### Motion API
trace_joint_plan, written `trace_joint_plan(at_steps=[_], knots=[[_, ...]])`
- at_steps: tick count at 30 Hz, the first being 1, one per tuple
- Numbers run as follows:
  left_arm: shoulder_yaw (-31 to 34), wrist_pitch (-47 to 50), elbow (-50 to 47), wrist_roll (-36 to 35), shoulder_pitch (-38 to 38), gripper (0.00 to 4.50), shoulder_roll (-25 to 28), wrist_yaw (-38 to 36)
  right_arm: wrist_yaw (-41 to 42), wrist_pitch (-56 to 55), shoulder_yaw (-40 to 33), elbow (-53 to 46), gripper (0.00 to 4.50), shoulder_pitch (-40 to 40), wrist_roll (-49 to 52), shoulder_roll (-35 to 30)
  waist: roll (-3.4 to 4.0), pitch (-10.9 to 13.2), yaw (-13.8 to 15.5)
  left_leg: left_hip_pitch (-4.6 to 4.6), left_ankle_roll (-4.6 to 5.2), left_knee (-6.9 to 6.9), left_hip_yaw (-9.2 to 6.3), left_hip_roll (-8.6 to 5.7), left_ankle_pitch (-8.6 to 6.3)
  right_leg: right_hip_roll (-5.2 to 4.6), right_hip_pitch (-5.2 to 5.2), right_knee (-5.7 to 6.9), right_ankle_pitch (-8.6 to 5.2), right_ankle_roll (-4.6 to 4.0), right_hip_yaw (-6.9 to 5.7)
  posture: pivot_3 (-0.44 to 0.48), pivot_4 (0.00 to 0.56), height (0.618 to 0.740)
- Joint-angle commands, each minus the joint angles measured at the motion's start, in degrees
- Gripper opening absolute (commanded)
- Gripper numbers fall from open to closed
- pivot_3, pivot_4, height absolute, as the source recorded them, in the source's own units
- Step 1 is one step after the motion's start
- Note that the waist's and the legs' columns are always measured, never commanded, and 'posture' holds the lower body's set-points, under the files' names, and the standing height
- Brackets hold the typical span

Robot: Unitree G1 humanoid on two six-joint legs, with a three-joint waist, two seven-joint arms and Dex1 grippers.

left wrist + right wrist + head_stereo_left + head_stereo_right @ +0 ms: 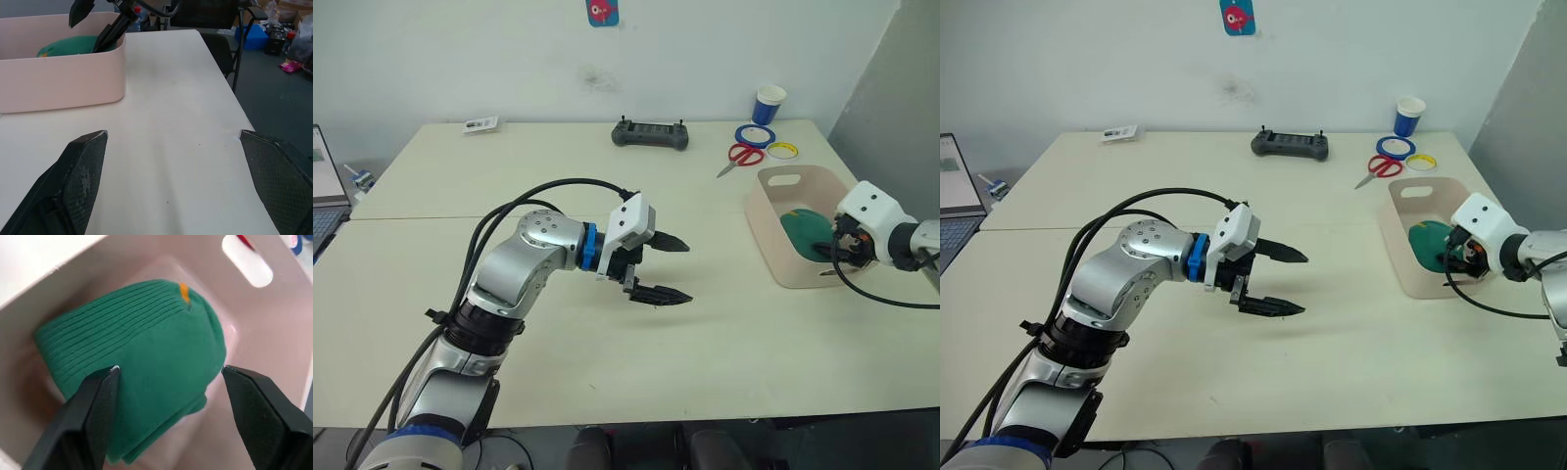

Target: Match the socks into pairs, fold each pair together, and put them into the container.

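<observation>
Progress: one dark green sock bundle (142, 367), ribbed, with a small yellow mark, lies on the floor of the container (773, 235). It looks folded over on itself, so I read it as the green pair already in. No blue or white socks show on the worktop (724, 343), so what remains of the other two pairs cannot be judged from here.

Right pincer (168, 377): inside the container, fingers spread either side of the green bundle, not pinching it. In the right wrist view the tips stand apart from the fabric, poised just above it. Looks like a release just made, or about to finish.

Left pincer (664, 266): over the middle of the worktop, fingers spread wide, holding nothing.

Container sits near the right edge of the worktop, its cut-out handle slot (785, 178) toward the far side.

Edges and room:
- Wide bare stretch of worktop between the left pincer and the container; free travel there.
- Right pincer is hemmed by the container walls; lifting straight up seems the safe way out, since a sideways pull could drag the tub toward the right edge.
- Far right corner is crowded: scissors (741, 157), tape rolls (756, 134), paper cup (769, 104).
- Black controller (650, 134) at the far edge, centre.
- Small card (481, 124) near the far left corner.
- Laptop (325, 186) off the left edge.
</observation>
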Motion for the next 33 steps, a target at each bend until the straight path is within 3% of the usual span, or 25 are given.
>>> trace_joint_plan(at_steps=[1,5,10,13,17,24,29,33], knots=[[1.83,-0.27,-1.75,-0.61,0.05,4.5,0.54,0.87,-1.07,-1.15,-2.55,-2.13,3.59,-1.35,-0.43,-0.68,0.0,0.0,0.05,0.0,0.0,0.01,0.0,0.0,0.0,0.0,0.0,0.0,0.0,0.0,0.0,0.0,0.15,0.74],[4.45,-0.24,-0.83,-0.15,0.73,4.5,2.36,3.05,-2.28,1.19,-8.77,-7.18,3.59,-2.14,2.94,-1.0,0.01,0.01,0.0,-0.01,0.0,0.04,0.01,-0.01,0.0,0.0,0.02,0.0,0.02,0.03,0.02,0.0,0.15,0.74],[9.81,-5.44,2.8,5.39,6.03,4.5,7.77,9.39,-5.46,5.27,-20.56,-23.5,3.59,1.65,10.62,4.07,0.02,-0.01,-0.07,0.02,0.0,-0.02,-0.09,0.02,0.0,0.03,0.02,0.01,0.02,0.03,-0.04,0.0,0.15,0.74],[13.58,-8.04,3.0,8.44,11.57,4.5,10.55,14.09,-8.85,7.0,-22.31,-33.15,3.59,5.89,12.6,8.45,0.02,-0.01,0.1,0.01,0.0,-0.06,-0.12,0.06,0.0,0.04,0.02,-0.01,0.02,0.03,-0.08,0.0,0.15,0.74],[22.91,-7.7,-0.31,9.53,25.4,4.5,12.73,21.1,-16.1,2.48,-18.49,-44.97,3.59,16.62,12.57,20.59,-0.02,-0.03,0.07,-0.02,0.0,-0.08,-0.12,0.07,0.0,0.0,0.01,-0.03,0.02,0.03,-0.05,0.0,0.15,0.74],[32.02,-15.7,-0.59,11.46,40.76,4.5,7.5,31.59,-21.26,-13.03,-13.97,-42.54,3.59,38.66,7.93,33.83,-0.06,-0.05,1.83,-0.01,-0.03,-0.01,-0.07,-0.1,0.0,-0.34,0.12,-0.02,0.02,0.04,-0.2,0.0,0.15,0.74],[35.58,-16.33,-1.56,12.33,47.22,4.5,6.17,36.04,-22.78,-17.36,-15.97,-41.12,3.59,47.8,7.66,37.03,-0.1,-0.09,1.51,0.03,-0.1,0.05,0.21,-0.16,0.04,-0.56,0.15,-0.02,-0.01,-0.11,-0.06,0.0,0.15,0.74],[35.28,-18.73,-0.3,12.62,48.76,4.5,5.9,36.49,-23.99,-22.41,-13.15,-41.28,3.59,51.37,3.06,37.1,-0.11,-0.1,1.3,0.11,-0.1,0.01,0.23,-0.13,0.04,-0.55,0.15,-0.01,-0.02,-0.12,-0.07,0.0,0.15,0.74]])
